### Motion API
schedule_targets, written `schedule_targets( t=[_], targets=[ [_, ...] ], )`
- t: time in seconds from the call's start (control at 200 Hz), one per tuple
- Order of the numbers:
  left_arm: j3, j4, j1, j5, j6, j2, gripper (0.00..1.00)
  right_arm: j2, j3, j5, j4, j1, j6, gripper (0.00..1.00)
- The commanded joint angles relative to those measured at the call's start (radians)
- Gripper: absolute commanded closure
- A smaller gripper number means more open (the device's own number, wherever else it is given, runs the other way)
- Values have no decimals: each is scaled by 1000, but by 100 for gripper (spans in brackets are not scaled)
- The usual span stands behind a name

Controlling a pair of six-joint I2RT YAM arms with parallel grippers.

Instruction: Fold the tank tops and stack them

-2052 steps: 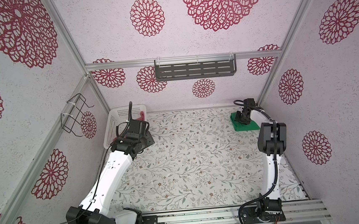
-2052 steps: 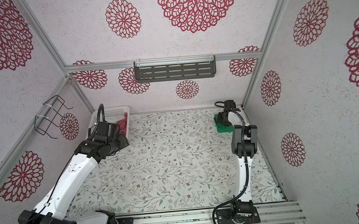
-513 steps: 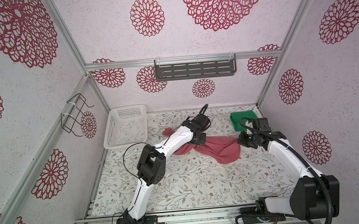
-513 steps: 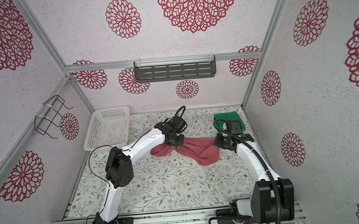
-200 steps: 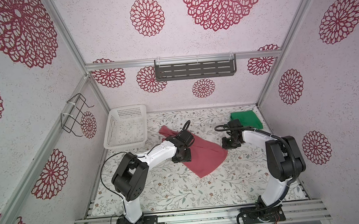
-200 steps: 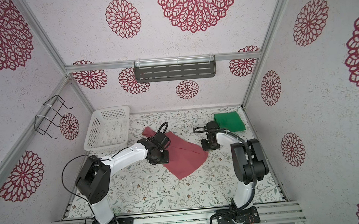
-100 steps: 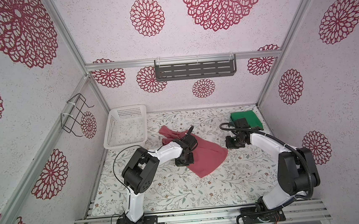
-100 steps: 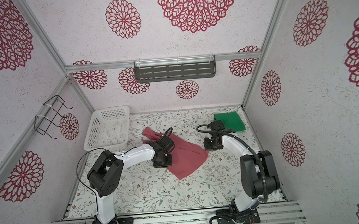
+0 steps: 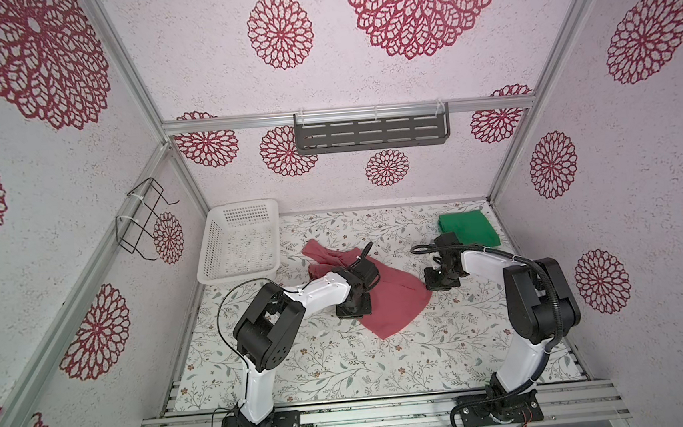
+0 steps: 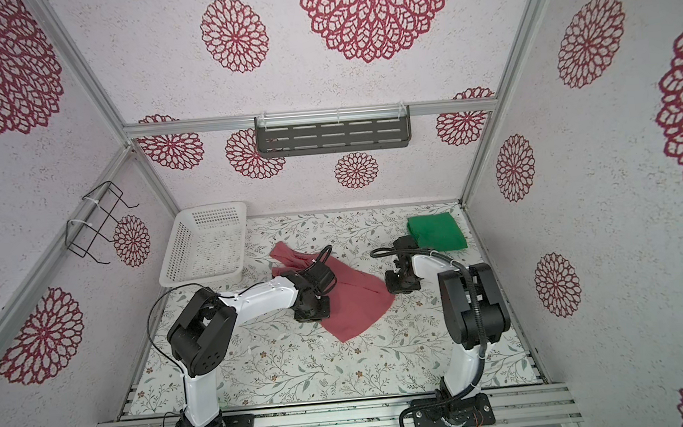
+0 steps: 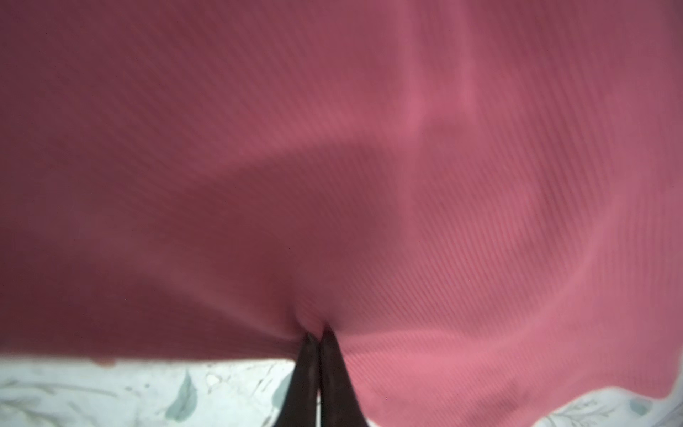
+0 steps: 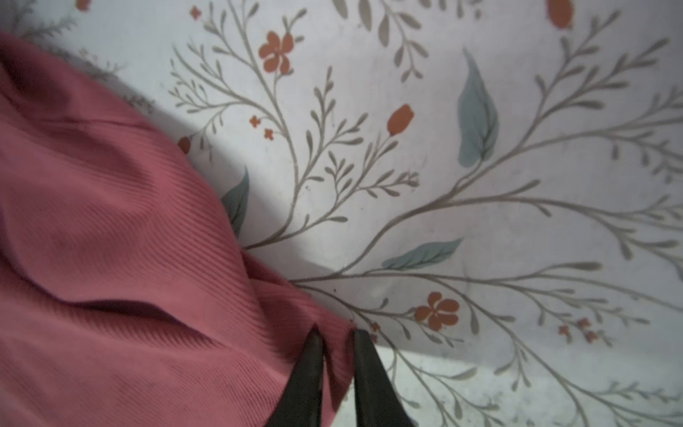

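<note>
The dusty pink-red tank top (image 9: pixel 397 302) (image 10: pixel 359 305) lies spread in the middle of the table, its strap end bunched toward the basket. My left gripper (image 9: pixel 353 305) (image 10: pixel 312 308) is at its left edge. In the left wrist view the gripper (image 11: pixel 318 332) is shut on a pinch of the ribbed cloth (image 11: pixel 332 166). My right gripper (image 9: pixel 441 284) (image 10: pixel 402 287) is at the top's right corner. In the right wrist view that gripper (image 12: pixel 334 334) is shut on the corner of the cloth (image 12: pixel 111 258). The green tank top (image 9: pixel 468 229) (image 10: pixel 437 232) lies folded at the back right.
A white perforated basket (image 9: pixel 238 247) (image 10: pixel 205 246) stands at the back left, next to the pink-red top's strap end. A dark shelf (image 9: pixel 371 135) hangs on the back wall and a wire rack (image 9: pixel 144 221) on the left wall. The floral table shows in front of the cloth.
Both grippers have closed on the pink-red top, the left at its left edge, the right at its right corner. The right gripper moved in to that corner. The strap end is still bunched.
</note>
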Motion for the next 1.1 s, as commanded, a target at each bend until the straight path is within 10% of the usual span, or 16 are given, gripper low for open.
schedule_targets(
  t=[0.0,0.42,0.766,0.906,1.096],
  targets=[
    [-17,-37,-17,1,-12,-62,100,-72,-2,-2,-18,-3,40,100],
    [-40,-348,4,-105,-1,-385,100,-477,-301,-209,-106,154,385,100],
    [532,-483,-52,-26,252,112,100,-411,-400,-101,98,-45,423,100],
    [674,-513,-97,-33,275,198,46,-346,-398,-109,168,-67,429,100],
    [461,-441,-103,-48,175,17,27,-291,-376,-113,187,-78,403,100]
  ],
)
